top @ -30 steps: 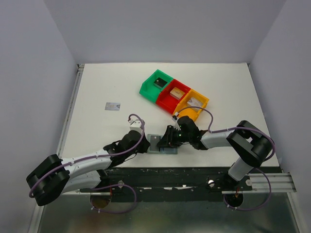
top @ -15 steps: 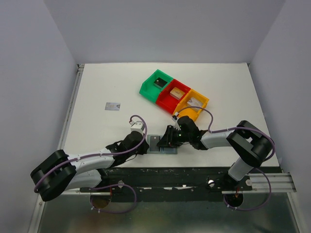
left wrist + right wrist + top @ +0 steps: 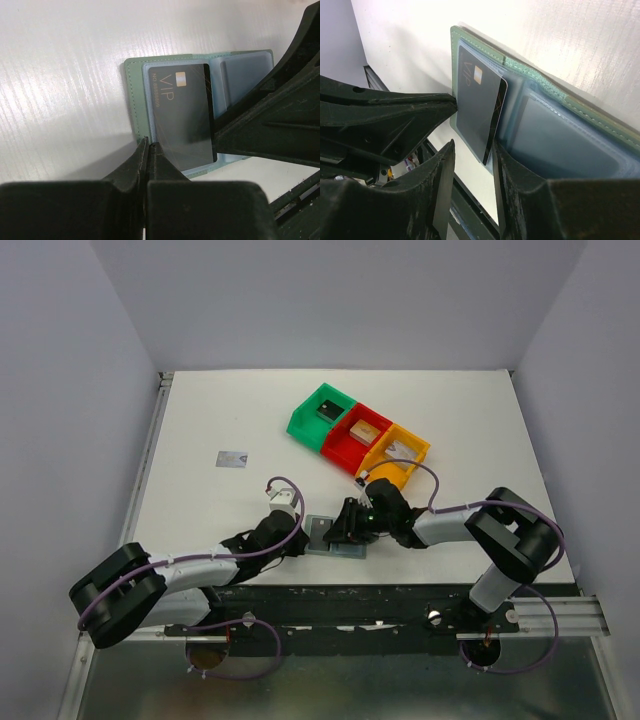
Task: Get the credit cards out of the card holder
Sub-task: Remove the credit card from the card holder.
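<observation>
My left end effector (image 3: pixel 148 144) just came together at card holder (image 3: pixel 132 95) edge, likely pinning it; right end effector (image 3: pixel 472 150) apart around black card (image 3: pixel 182 115).

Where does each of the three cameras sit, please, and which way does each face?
Top external: above and behind the arm bases, looking down on the white table; both arms show whole.
Left wrist: low over the table, facing the soft grey-green bifold card holder; the closed left gripper shows.
Right wrist: low, facing the holder from the opposite side; the right gripper straddles the black rectangular VIP card.
Shared: both wrist views show that card and the other gripper.
</observation>
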`<act>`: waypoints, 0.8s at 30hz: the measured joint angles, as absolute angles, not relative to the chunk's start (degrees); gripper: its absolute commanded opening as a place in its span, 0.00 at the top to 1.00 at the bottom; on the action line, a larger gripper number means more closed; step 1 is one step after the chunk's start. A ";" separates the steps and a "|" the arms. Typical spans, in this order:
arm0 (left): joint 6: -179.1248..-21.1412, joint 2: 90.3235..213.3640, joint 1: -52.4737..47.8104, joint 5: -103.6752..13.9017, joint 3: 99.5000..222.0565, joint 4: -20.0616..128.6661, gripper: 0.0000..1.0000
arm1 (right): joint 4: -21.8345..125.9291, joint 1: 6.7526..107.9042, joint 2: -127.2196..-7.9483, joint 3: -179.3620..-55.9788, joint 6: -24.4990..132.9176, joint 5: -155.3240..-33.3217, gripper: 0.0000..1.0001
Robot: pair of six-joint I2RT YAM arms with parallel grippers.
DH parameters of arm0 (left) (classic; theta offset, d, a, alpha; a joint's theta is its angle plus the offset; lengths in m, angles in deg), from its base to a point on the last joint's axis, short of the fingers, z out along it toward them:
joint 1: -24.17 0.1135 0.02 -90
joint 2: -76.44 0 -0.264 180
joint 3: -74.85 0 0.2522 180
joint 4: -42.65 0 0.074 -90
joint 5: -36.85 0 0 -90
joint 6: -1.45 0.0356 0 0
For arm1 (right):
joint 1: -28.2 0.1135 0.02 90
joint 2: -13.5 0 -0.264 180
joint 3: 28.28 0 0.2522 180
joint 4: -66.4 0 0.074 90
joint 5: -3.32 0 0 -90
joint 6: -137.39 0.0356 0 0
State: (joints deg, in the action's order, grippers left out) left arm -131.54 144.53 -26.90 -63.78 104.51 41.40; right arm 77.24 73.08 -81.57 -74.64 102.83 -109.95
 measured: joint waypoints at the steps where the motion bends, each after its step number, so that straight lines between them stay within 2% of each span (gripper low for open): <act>1: -131.56 144.62 -26.90 -63.78 104.47 41.20 1.00 | 77.26 73.08 -81.59 -74.64 102.86 -109.95 0.56; 14: -132.19 144.90 -26.84 -63.78 103.81 39.50 1.00 | 75.49 73.11 -81.31 -75.20 102.86 -107.13 0.51; 24: -132.32 145.65 -26.84 -63.58 103.81 38.47 1.00 | 77.24 73.08 -80.91 -74.50 102.90 -106.25 0.59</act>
State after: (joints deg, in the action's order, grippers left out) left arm -132.32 145.65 -26.84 -63.58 103.81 38.47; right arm 77.24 73.08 -80.91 -74.50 102.90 -106.25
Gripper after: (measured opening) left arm 0.024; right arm 0.426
